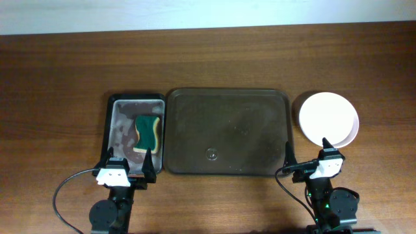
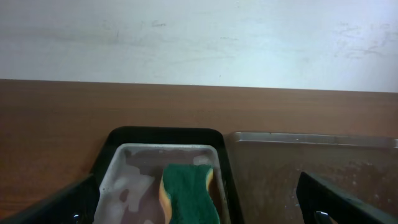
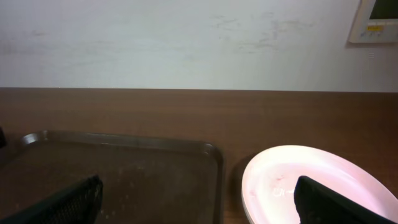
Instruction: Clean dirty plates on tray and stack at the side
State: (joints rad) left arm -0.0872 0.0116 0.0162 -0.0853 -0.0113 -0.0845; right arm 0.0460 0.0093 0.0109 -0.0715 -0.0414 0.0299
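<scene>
The large dark brown tray (image 1: 227,132) lies in the middle of the table with no plates on it; it also shows in the right wrist view (image 3: 124,171) and the left wrist view (image 2: 311,168). A stack of plates (image 1: 328,118) with a white one on top sits on the table right of the tray; faint marks show on the top plate in the right wrist view (image 3: 311,183). My left gripper (image 1: 127,164) is open and empty at the near edge of the small black tray. My right gripper (image 1: 307,159) is open and empty, near the plates' front edge.
A smaller black tray (image 1: 117,127) with a greyish wet inside sits left of the brown tray and holds a green and yellow sponge (image 1: 148,130), also seen in the left wrist view (image 2: 189,193). Bare wooden table surrounds everything; a white wall is behind.
</scene>
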